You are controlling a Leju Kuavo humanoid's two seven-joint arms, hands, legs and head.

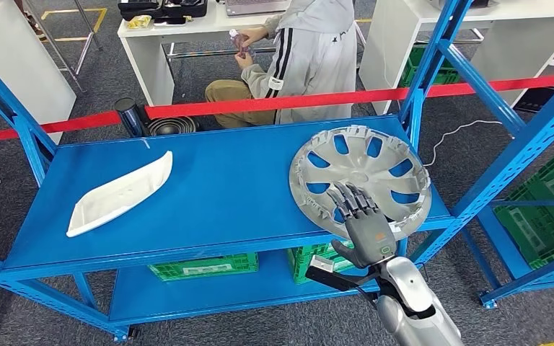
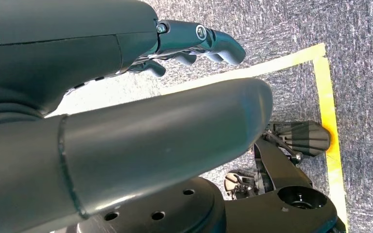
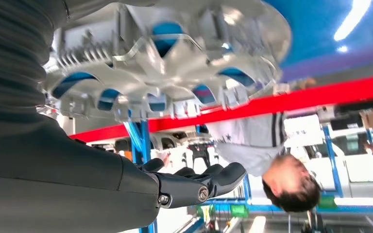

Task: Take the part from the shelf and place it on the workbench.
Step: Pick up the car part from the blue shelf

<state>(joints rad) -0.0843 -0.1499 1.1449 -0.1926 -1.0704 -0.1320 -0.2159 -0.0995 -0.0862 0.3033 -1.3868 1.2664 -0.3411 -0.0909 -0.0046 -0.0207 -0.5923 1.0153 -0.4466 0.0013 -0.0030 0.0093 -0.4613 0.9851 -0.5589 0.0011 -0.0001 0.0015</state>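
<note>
A silver wheel cover (image 1: 375, 162) lies face down on the right end of the blue shelf's top board (image 1: 223, 187), its near rim overhanging the front edge. My right hand (image 1: 364, 223) reaches over that near rim, fingers spread above the cover and thumb below the edge. In the right wrist view the wheel cover (image 3: 175, 63) sits apart from my fingers (image 3: 199, 187), with a wide gap between them. A long white plastic part (image 1: 119, 193) lies at the board's left end. My left hand (image 2: 126, 97) hangs over the grey floor, holding nothing.
Blue uprights (image 1: 433, 65) frame the shelf's right end. Red tape (image 1: 260, 106) runs behind it, and a person (image 1: 310, 50) crouches beyond by white tables. Green crates (image 1: 202, 267) stand on the lower board, and another green crate (image 1: 541, 209) sits on the neighbouring rack.
</note>
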